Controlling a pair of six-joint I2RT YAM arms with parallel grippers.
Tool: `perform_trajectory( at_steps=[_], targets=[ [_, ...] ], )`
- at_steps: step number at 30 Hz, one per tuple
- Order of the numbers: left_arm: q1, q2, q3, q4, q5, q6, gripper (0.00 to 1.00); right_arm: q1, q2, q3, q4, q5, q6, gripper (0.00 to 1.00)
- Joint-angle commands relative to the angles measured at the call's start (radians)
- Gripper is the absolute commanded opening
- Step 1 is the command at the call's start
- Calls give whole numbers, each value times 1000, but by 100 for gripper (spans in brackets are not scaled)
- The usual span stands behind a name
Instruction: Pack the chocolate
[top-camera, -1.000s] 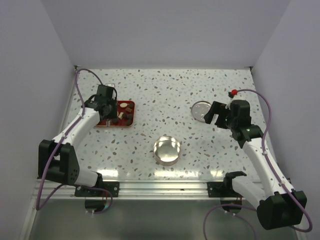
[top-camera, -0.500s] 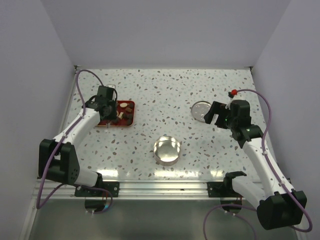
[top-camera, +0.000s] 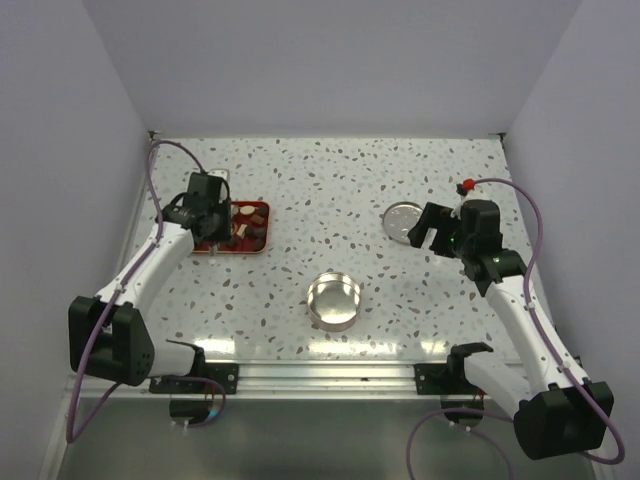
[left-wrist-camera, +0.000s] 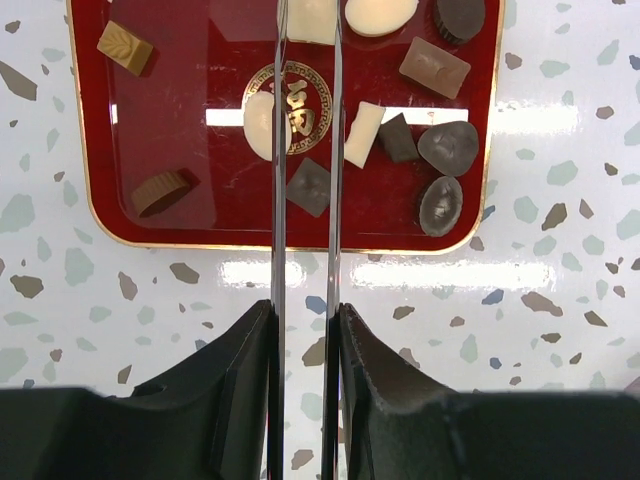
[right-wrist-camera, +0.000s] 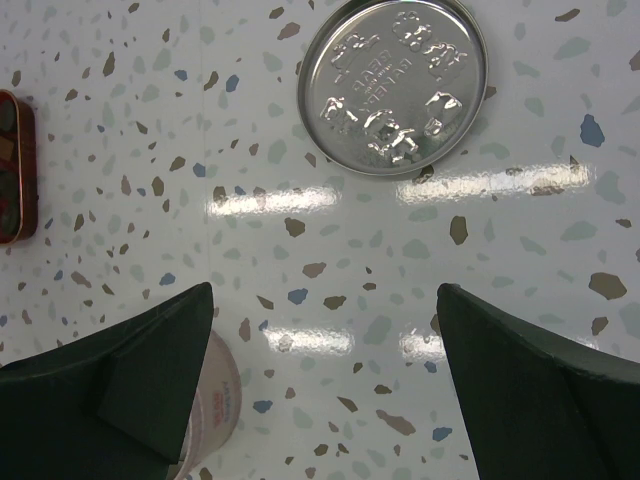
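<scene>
From above: since a second ago, an outward swing of the left arm's elbow, with the left gripper (top-camera: 211, 216) hanging over the red tray (top-camera: 204, 249); probably lining up a first pick, with no piece visible in the round tin (top-camera: 313, 300); right gripper (top-camera: 428, 232) beside the tin lid (top-camera: 402, 219).
Left wrist: clamped on the metal tweezers (left-wrist-camera: 278, 200); chocolate (left-wrist-camera: 447, 147) lying in the tray; tips cut off at the top, any pinch impossible to tell.
Right wrist: jaws spread wide, empty; tin half cut off.

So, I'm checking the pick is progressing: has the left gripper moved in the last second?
Yes. The left gripper, clamped on the tweezers, has shifted slightly left, toward the red tray's left edge.
</scene>
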Motion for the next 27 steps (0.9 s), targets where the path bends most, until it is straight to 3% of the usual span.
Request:
perform_trajectory(
  at_steps=[1,17,27],
  targets=[
    [7,-50,40,-24,28,7,24,-1,-7,37,3,17,2,97],
    [-19,-276,-43,-17,261,21,21,-1,116,102,47,20,-19,97],
    [-331,-461,-135,-21,174,-159,18,-1,231,162,79,11,-22,96]
  ],
)
